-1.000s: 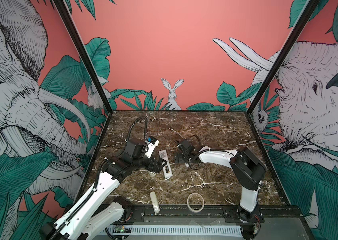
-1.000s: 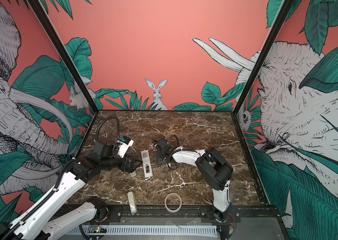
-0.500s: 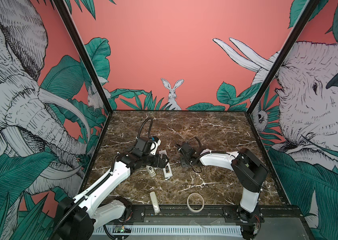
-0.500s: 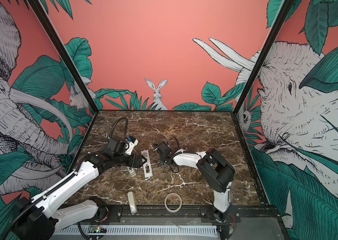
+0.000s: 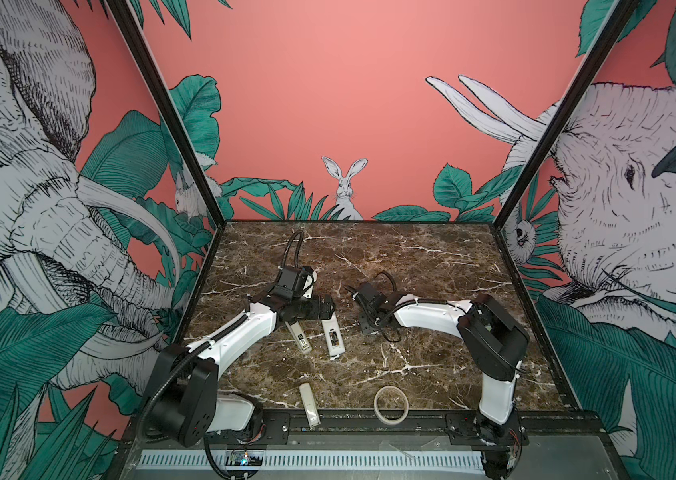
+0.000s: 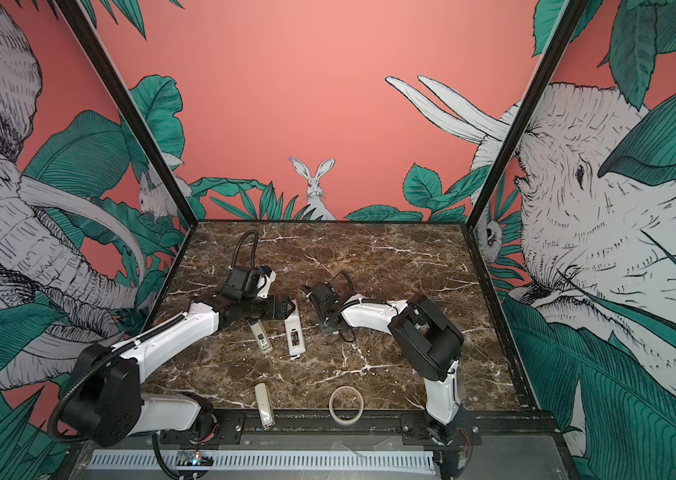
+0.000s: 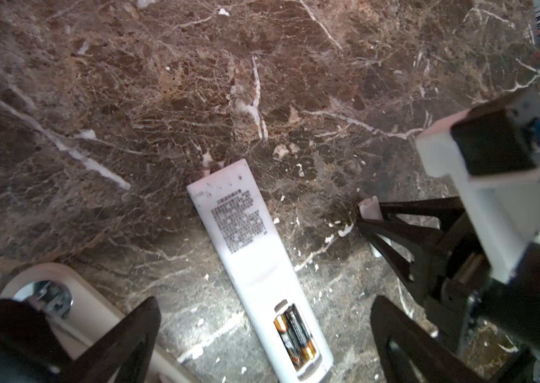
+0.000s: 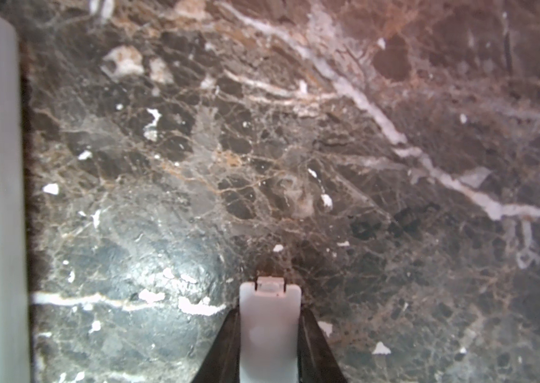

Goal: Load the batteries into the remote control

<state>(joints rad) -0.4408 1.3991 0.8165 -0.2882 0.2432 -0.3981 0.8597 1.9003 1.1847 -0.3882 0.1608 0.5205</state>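
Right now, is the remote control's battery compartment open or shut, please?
Open: the remote control lies face down, two batteries exposed; the right pincer holds the cover.

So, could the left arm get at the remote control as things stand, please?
Probably yes: the left gripper hangs open right over the remote control, nothing lies on it, and the right gripper, holding a white cover, is beside it.

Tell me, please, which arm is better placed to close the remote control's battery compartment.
Right. The right end effector grips the battery cover near the remote control, whose batteries are in; the left end effector is open.
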